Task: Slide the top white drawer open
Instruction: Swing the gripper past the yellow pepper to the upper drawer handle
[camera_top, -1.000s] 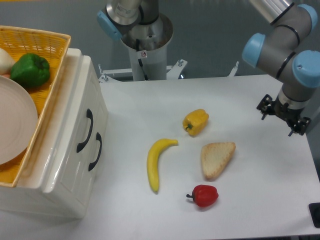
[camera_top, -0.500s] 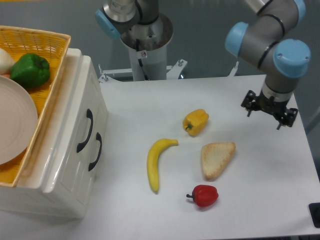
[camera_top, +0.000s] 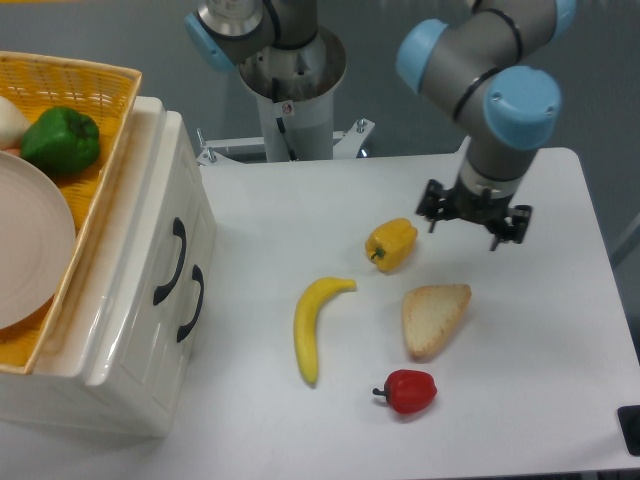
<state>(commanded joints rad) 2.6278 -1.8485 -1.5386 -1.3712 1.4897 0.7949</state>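
Atop, basket (camera_top: 105, 95) holds green pepper (camera_top: 62, 140), plate (camera_top: 30, 245).

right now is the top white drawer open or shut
Shut. The top white drawer sits flush with the cabinet front, its black handle untouched; the gripper hangs far off, above the table near the yellow pepper.

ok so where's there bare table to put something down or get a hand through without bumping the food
Bare table runs between the cabinet front and the banana. The right side past the toast and the near edge below the red pepper are also free. It is crowded mid-table, where the yellow pepper, toast and banana cluster, with the gripper above.
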